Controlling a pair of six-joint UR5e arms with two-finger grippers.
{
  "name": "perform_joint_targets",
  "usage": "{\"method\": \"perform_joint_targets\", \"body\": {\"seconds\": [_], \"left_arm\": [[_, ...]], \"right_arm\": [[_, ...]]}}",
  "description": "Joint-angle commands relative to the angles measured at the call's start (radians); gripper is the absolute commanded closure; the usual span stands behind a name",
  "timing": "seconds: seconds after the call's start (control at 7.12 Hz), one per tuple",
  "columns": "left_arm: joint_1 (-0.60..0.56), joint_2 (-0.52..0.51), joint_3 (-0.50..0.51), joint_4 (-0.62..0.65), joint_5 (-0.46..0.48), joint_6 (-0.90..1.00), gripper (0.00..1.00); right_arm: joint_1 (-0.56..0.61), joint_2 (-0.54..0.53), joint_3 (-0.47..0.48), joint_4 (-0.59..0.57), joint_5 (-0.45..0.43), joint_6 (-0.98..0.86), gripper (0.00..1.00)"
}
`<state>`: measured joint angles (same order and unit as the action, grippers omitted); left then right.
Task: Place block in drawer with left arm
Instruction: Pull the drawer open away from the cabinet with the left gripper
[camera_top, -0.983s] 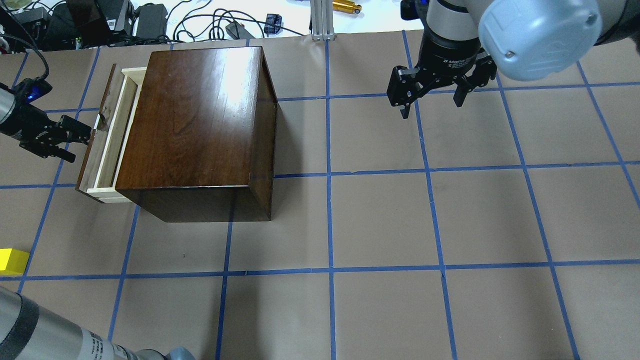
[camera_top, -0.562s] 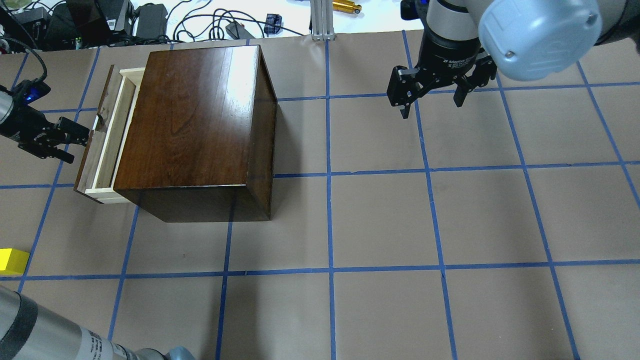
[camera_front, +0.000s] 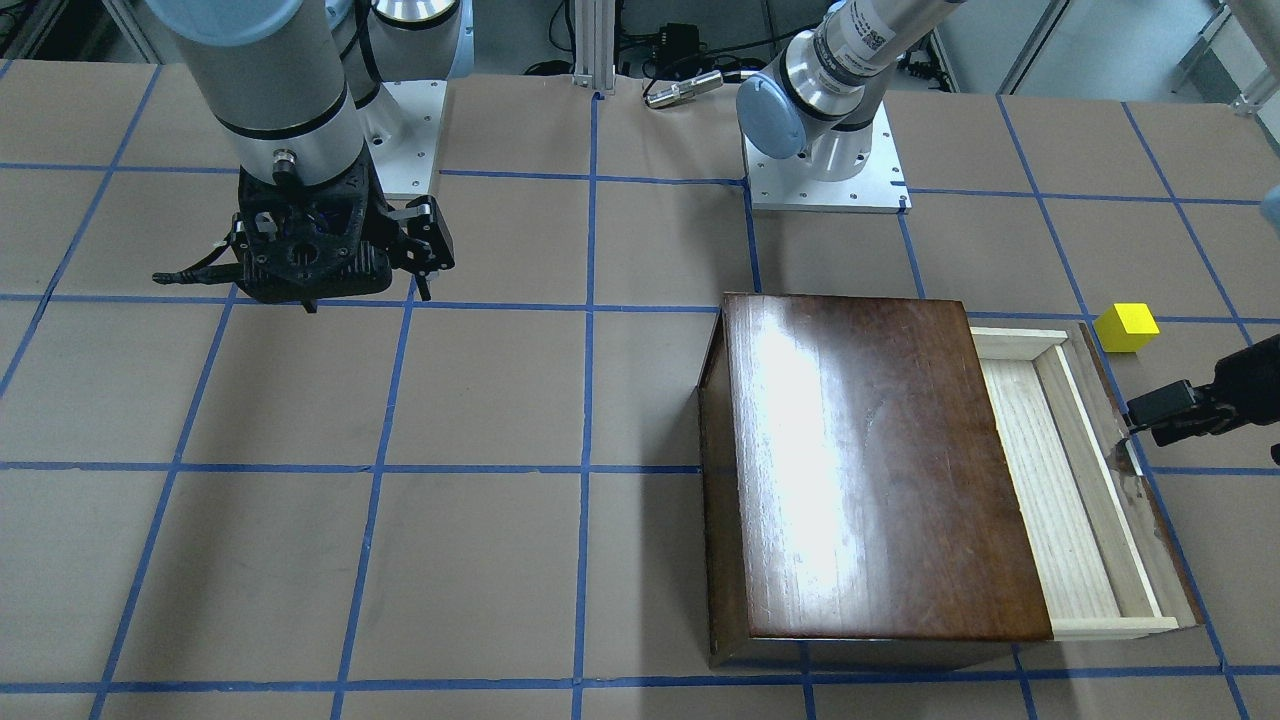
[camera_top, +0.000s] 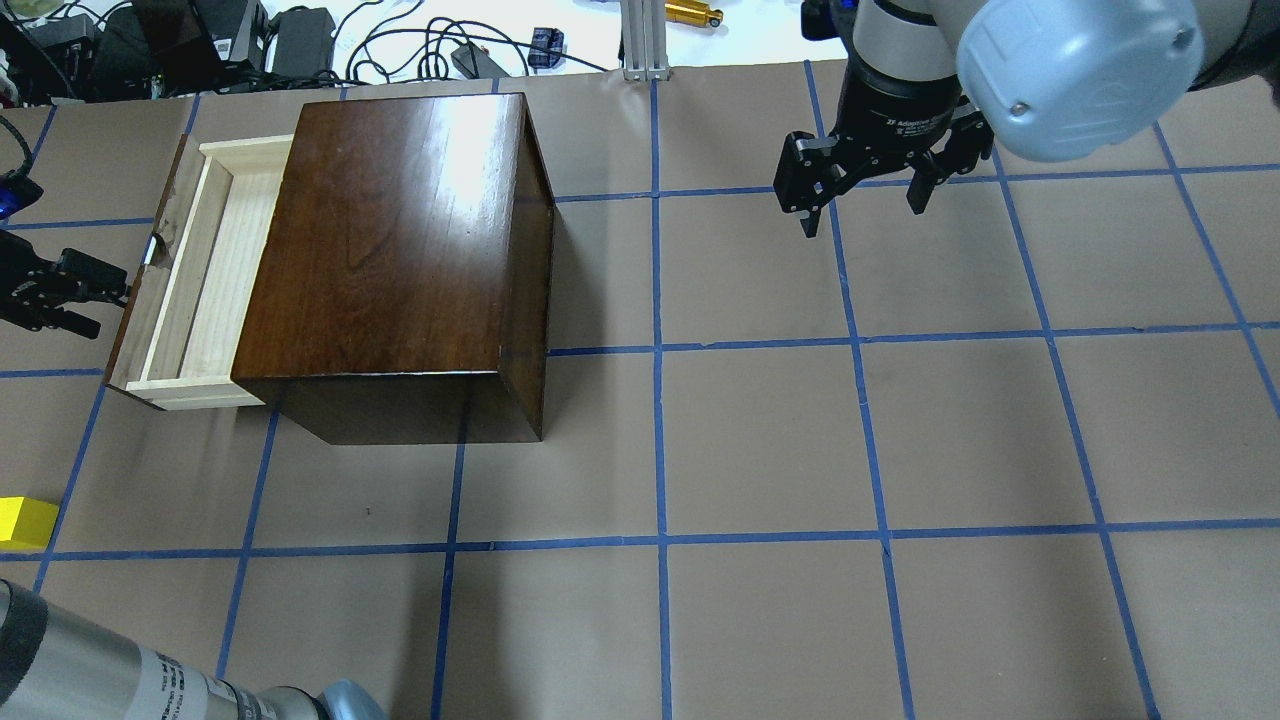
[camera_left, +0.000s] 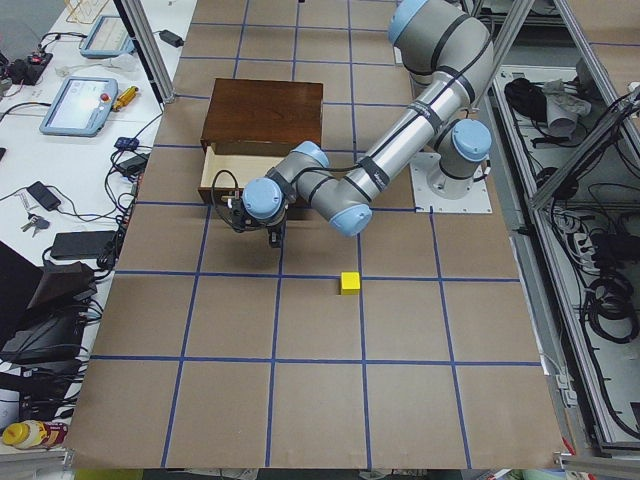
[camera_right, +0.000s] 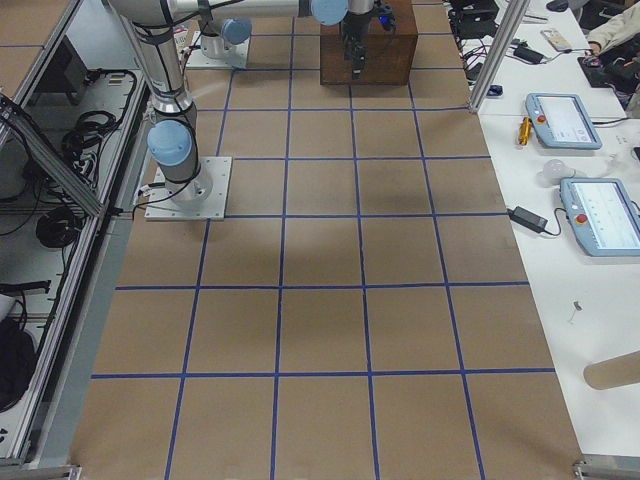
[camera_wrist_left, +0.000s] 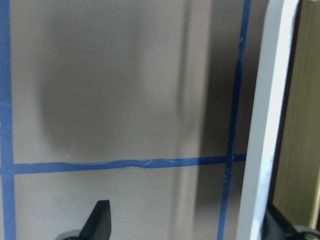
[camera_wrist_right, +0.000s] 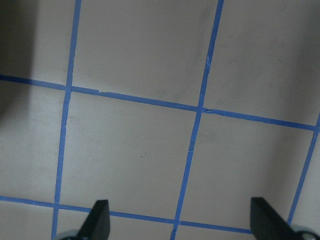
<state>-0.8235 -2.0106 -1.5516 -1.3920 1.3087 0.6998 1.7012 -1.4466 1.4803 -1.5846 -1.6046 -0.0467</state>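
Viewing from overhead, the left fingers (camera_top: 95, 278) are hanging spread and empty just outside the drawer (camera_top: 215, 280) of the glossy wooden box (camera_top: 390, 250). The block (camera_top: 25, 522), a hard-edged yellow cube, is sitting on the counter (camera_top: 800, 450) well apart from the box, drawer side. The right fingers (camera_top: 805, 195) are hovering open, empty. Facing the robot, the shallow, pale-grained drawer is showing widely beside the box.

Overhead and front cameras face each other, sharing the drawer (camera_top: 205, 275); wrist cameras look down, seemingly close.
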Motion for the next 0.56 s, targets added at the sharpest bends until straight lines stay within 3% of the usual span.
{"method": "perform_joint_targets", "body": {"seconds": [0.0,0.42], "left_arm": [[0.009,0.015,0.002,-0.008,0.001,0.014,0.0],[0.009,0.097,0.019,-0.057,0.052,0.017,0.0]], "right_arm": [[0.0,0.0,0.0,0.0,0.0,-0.001,0.0],[0.0,0.0,0.0,0.0,0.0,-0.001,0.0]]}}
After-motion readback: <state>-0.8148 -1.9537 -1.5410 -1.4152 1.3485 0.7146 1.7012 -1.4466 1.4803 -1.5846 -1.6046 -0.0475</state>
